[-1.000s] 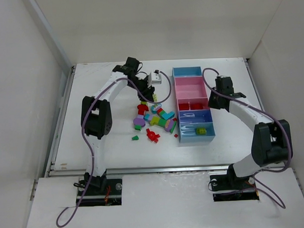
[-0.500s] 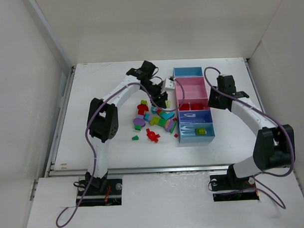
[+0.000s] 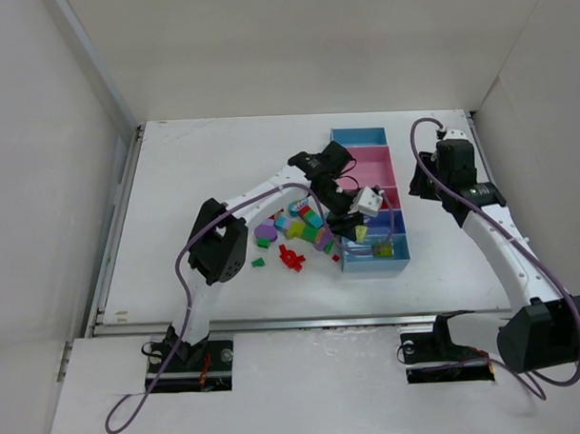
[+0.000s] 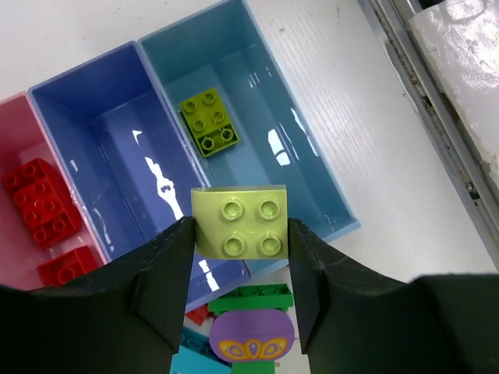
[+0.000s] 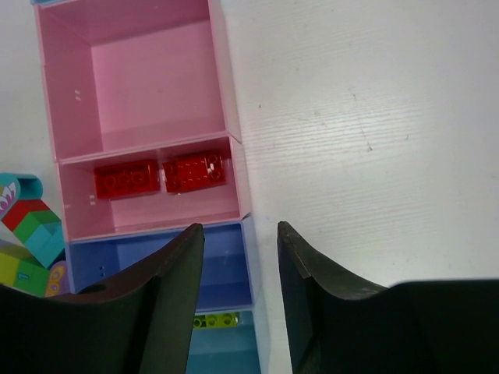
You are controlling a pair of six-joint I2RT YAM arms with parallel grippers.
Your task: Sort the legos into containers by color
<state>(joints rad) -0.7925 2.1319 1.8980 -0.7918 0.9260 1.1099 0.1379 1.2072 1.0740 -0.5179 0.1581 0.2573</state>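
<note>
My left gripper (image 3: 358,230) is shut on a yellow-green lego (image 4: 239,221), held above the near end of the containers (image 3: 373,270). Under it, the light blue bin (image 4: 265,93) holds one yellow-green brick (image 4: 208,123). The darker blue bin (image 4: 93,140) beside it looks bare. Red bricks (image 5: 160,174) lie in the second pink bin (image 5: 148,212); the first pink bin (image 5: 140,86) has nothing in it. My right gripper (image 5: 240,234) is open with nothing between its fingers, high over the strip's right rim. Loose legos (image 3: 295,231) lie in a pile left of the strip.
A green brick (image 4: 253,297) and a purple oval piece (image 4: 252,335) lie on the table right below my left fingers. White walls enclose the table on three sides. The far light blue bin (image 3: 357,131) sits at the back of the strip.
My left arm has swung right from the back of the pile to over the near bins, carrying the yellow-green lego. My right gripper has opened and drawn back to the right.
</note>
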